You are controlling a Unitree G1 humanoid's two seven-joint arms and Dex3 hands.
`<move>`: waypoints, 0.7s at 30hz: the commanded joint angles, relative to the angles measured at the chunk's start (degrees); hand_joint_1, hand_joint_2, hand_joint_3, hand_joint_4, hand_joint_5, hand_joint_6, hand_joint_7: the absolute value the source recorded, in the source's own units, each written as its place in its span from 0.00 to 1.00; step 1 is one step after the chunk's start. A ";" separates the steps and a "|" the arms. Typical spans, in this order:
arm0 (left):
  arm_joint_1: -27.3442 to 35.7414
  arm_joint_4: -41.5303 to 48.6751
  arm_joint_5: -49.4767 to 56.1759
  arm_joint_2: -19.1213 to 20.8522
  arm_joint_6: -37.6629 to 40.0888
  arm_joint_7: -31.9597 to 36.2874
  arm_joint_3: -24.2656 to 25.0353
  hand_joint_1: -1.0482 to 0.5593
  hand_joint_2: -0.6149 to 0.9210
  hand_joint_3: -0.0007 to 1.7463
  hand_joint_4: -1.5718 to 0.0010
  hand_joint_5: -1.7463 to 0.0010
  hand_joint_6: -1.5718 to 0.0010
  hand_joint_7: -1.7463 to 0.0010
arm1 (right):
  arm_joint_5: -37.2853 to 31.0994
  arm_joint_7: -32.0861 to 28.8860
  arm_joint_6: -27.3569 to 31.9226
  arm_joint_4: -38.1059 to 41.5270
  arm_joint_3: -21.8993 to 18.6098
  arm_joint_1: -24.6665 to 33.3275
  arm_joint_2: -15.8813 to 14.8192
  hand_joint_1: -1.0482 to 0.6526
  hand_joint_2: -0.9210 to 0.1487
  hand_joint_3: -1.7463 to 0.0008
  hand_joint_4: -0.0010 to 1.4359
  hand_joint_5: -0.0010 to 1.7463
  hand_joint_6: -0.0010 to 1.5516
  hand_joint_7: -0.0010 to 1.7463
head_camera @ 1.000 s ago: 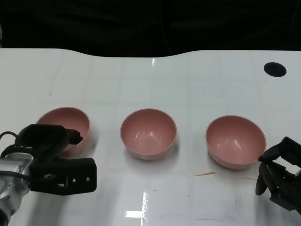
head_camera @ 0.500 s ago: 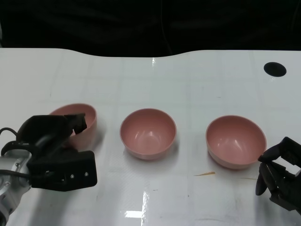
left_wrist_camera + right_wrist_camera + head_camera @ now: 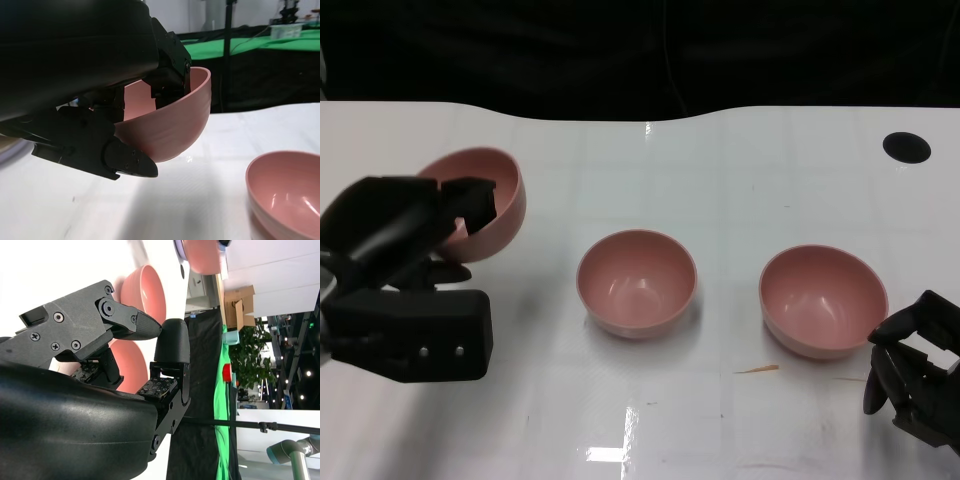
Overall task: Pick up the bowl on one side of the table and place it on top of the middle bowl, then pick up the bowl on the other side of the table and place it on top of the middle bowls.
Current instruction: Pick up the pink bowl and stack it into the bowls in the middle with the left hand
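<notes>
Three pink bowls are in view. My left hand (image 3: 405, 240) grips the left bowl (image 3: 485, 198) by its rim and holds it tilted above the white table (image 3: 720, 190), left of the middle bowl (image 3: 636, 283). In the left wrist view the fingers (image 3: 165, 65) clamp the held bowl's (image 3: 167, 125) rim, and the middle bowl (image 3: 287, 195) sits lower on the table. The right bowl (image 3: 823, 300) stands on the table. My right hand (image 3: 918, 372) rests just beside it at the lower right, fingers curled with nothing in them. The right wrist view shows those fingers (image 3: 167, 345) with the right bowl (image 3: 131, 371) behind them.
A round black hole (image 3: 904, 147) marks the table's far right. A small orange sliver (image 3: 757, 370) lies in front of the right bowl. The table's far edge curves against a dark background.
My left hand has lifted the left bowl off the table, raising and tilting it. The right hand and the other two bowls have not moved.
</notes>
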 commanded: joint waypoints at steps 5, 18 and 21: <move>-2.96 -8.31 -1.26 3.77 -0.67 -9.40 1.82 0.63 0.99 0.10 0.60 0.00 0.61 0.09 | -0.83 -0.63 -0.51 0.58 -0.55 -0.37 -0.72 0.52 0.15 0.60 0.57 1.00 0.46 0.87; -14.55 -4.50 0.89 0.77 -10.96 -15.43 -4.48 0.60 1.00 0.03 0.55 0.08 0.59 0.11 | -0.93 -0.73 -0.75 -0.11 -0.01 0.30 0.25 0.52 0.15 0.61 0.57 1.00 0.46 0.87; -16.89 -1.21 1.22 -1.40 -13.53 -15.14 -6.46 0.56 1.00 0.08 0.36 0.54 0.38 0.62 | -1.01 -0.90 -0.69 -0.53 0.26 0.41 0.67 0.51 0.15 0.62 0.57 1.00 0.46 0.87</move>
